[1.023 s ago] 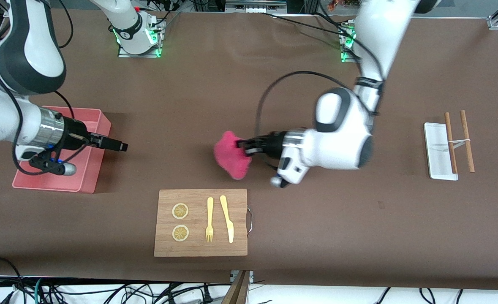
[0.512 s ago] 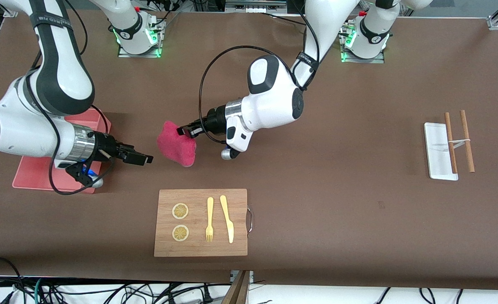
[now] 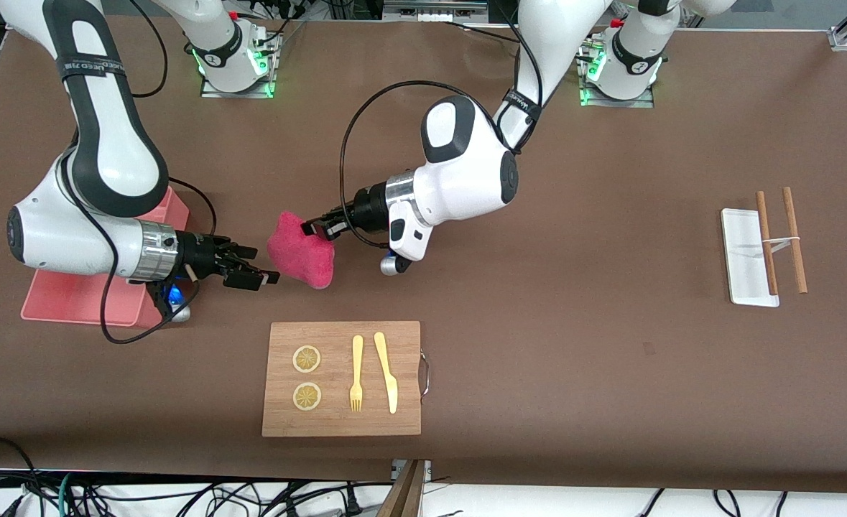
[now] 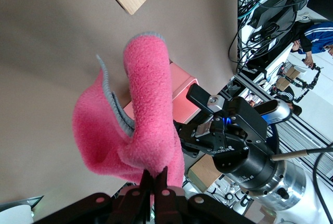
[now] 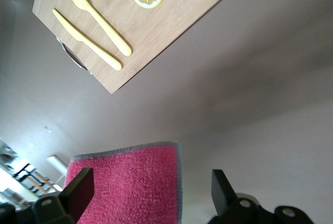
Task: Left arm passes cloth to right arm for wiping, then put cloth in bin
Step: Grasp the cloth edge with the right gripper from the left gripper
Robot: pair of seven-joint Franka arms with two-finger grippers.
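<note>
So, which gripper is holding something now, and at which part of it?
The left gripper pinches the cloth at one edge, so it hangs over the table. The right gripper is open beside it, holding nothing.

A robotics lab: two arms bolted by lit bases to a brown counter, loose cables along its edge.

board sits near the front camera, wire handle on the end toward the left arm | on it: two lemon slices, fork, knife side by side | white tray at the left arm's end, two brown sticks across it
</note>
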